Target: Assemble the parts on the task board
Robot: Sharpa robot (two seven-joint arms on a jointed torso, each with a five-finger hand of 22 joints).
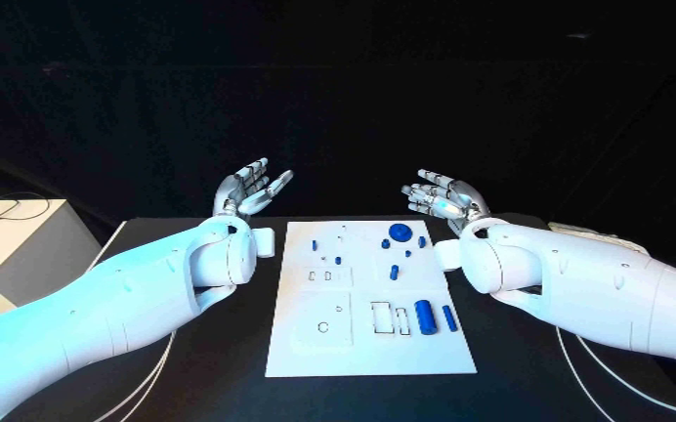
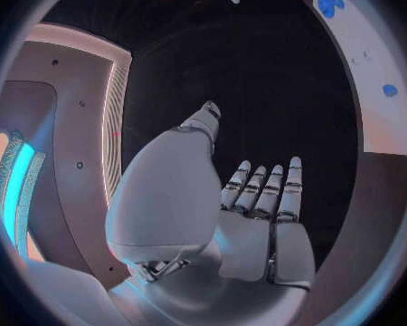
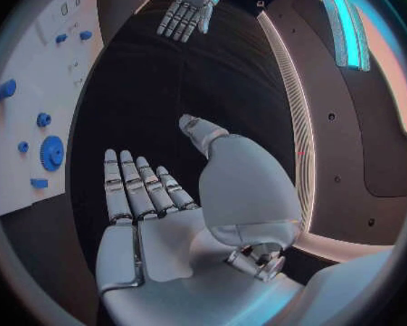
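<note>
Both hands empty, fingers spread: your left hand point(image 1: 251, 189) at centre-left of frame, right hand point(image 1: 443, 196) at centre-right. Task board point(image 1: 369, 297) lies lower centre between the arms, blue parts point(image 1: 424, 311) on it.

Two smooth white arms, each ending in a silver segmented left hand point(image 1: 248, 189) and right hand point(image 1: 445, 195)
</note>
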